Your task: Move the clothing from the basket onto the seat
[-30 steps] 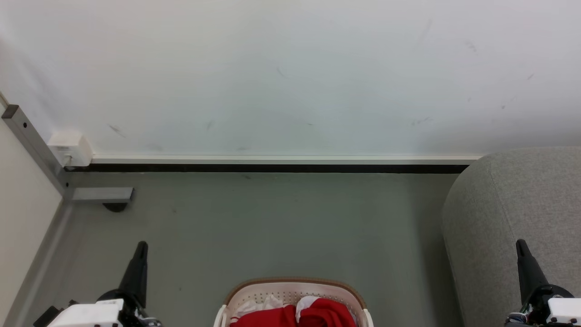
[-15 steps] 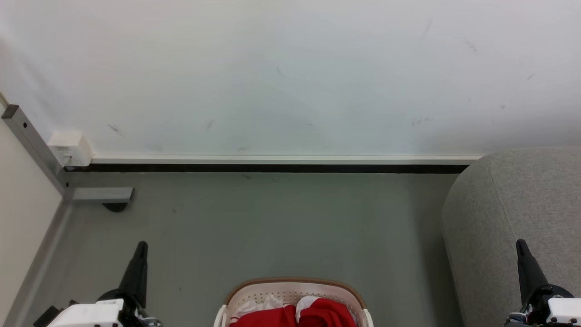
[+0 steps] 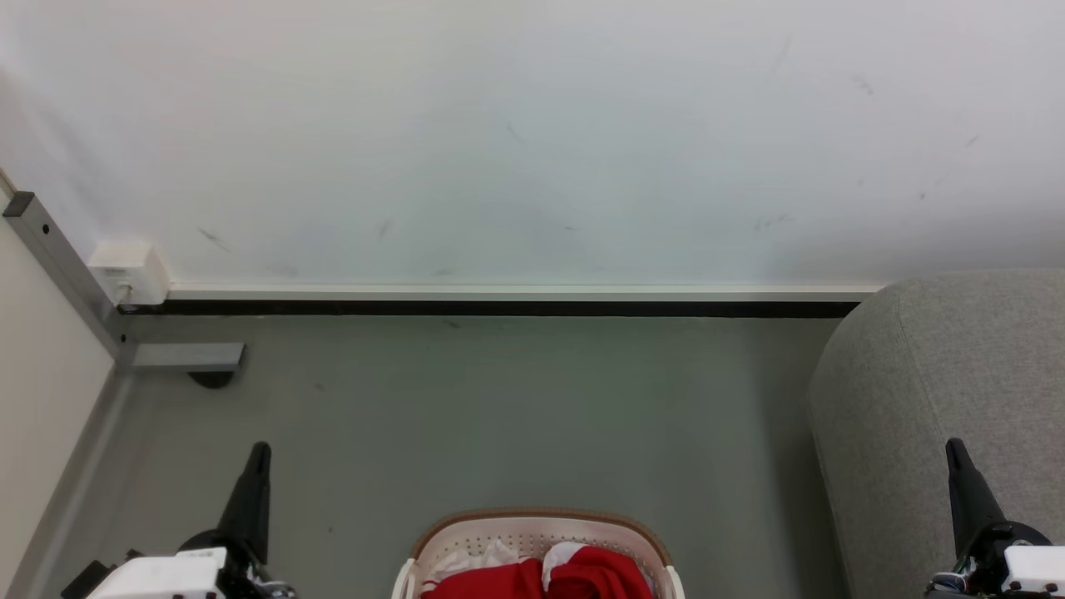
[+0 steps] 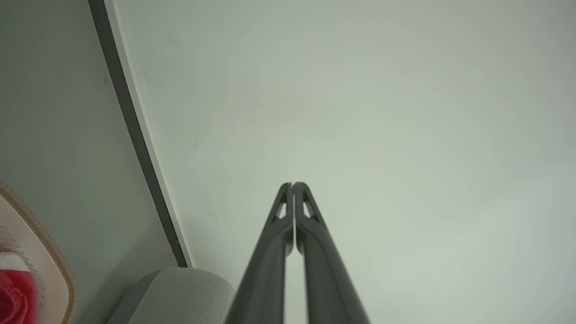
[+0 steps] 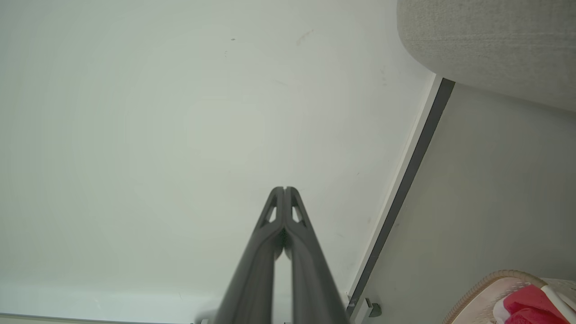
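Left hand [image 3: 260,453] and right hand [image 3: 953,449]: both closed, fingers pressed together, holding nothing. Clothing [image 3: 574,578] lies heaped in the basket [image 3: 541,516], between the two hands and lower than their tips. Judged nearer the left hand, to its right. Seat [image 3: 940,358] stands by the right hand, well apart from the left.
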You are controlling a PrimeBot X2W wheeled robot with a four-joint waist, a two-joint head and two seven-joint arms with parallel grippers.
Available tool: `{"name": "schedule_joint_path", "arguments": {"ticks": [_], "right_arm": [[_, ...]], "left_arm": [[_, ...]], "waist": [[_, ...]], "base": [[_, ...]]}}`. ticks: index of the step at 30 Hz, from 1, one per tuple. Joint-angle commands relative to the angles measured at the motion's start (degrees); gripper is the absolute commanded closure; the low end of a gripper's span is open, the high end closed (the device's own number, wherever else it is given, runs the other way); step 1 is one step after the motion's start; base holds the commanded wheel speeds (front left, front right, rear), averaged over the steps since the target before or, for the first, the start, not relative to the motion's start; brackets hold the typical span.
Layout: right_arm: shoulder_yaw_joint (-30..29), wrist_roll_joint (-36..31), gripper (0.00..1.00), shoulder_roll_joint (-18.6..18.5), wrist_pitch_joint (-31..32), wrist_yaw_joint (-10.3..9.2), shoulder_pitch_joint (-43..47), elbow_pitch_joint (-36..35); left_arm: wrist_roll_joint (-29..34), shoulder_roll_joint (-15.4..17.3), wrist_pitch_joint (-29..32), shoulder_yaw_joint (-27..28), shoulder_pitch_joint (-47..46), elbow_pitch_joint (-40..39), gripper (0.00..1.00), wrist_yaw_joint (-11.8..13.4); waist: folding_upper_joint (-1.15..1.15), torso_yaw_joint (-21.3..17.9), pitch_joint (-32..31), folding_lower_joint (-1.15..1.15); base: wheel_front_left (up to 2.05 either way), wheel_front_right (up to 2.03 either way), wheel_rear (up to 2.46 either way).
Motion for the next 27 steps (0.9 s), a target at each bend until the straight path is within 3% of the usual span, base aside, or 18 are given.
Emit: {"name": "schedule_joint_path", "arguments": {"ticks": [1, 27], "right_arm": [[-0.16, -0.45, 1.00, -0.07, 0.14, -0.13, -0.35, -0.26], [-0.16, -0.45, 1.00, -0.07, 0.13, -0.13, -0.35, -0.26]], "left_arm": [[-0.72, 0.43, 0.21, 0.02, -0.33, -0.13, 1.00, -0.01], [-0.72, 0.43, 0.21, 0.01, -0.33, -0.14, 1.00, -0.01]], "waist": [[0.00, 0.00, 0.00, 0.00], [0.00, 0.00, 0.00, 0.00]], "base": [[0.00, 0.00, 0.00], [0.00, 0.00, 0.00]]}}
